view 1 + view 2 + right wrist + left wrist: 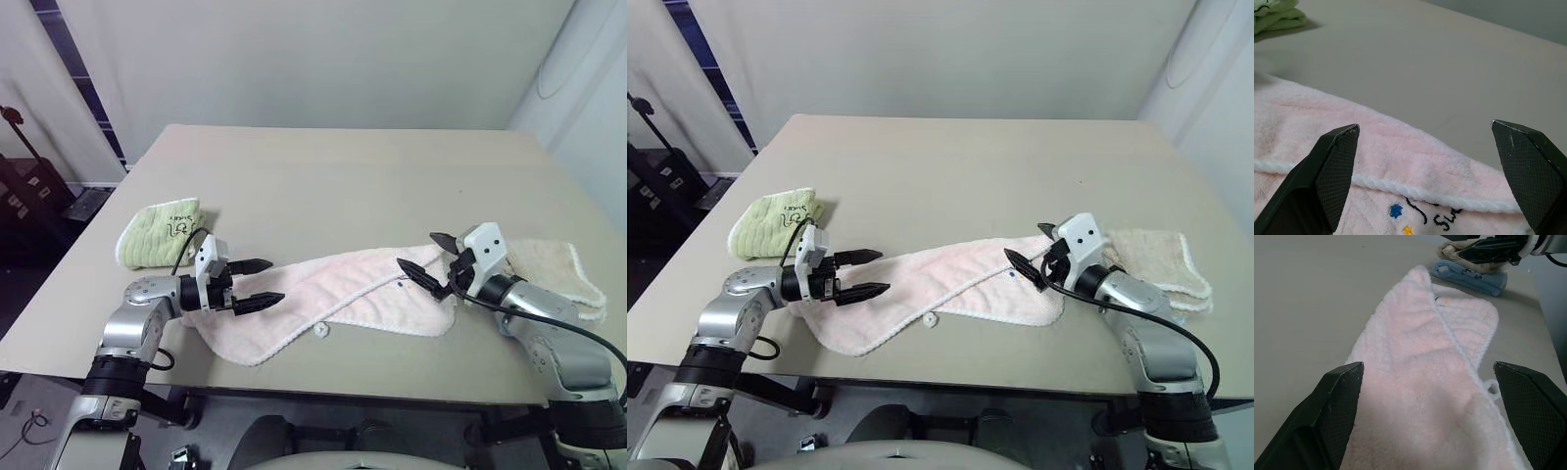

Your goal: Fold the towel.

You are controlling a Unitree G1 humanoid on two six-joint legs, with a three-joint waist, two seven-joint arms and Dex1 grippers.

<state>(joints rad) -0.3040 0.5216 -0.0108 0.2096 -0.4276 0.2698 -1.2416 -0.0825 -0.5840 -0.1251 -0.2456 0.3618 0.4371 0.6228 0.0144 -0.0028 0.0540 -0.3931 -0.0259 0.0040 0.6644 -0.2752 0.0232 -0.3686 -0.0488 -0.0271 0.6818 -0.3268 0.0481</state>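
3 towels lie on the counter (323, 176): 1 pale pink towel (333, 294), 1 light green towel (157, 235) and 1 cream towel (558, 269). The left wrist view also shows 1 small blue cloth (1469, 276) beside the cream one. The pink towel stretches across the near part of the counter from left to right, partly doubled over on itself, with white edging, a small loop tab (320, 330) on its near edge and dark script (1435, 218) at its right end. The green towel sits folded at the left edge, the cream towel at the right edge. There are 2 arms. The left end effector (257, 284) hovers over the pink towel's left end, fingers spread wide, holding nothing. The right end effector (428, 259) hovers at the right end, equally wide and empty. The counter is plain beige; behind it stands a pale wall
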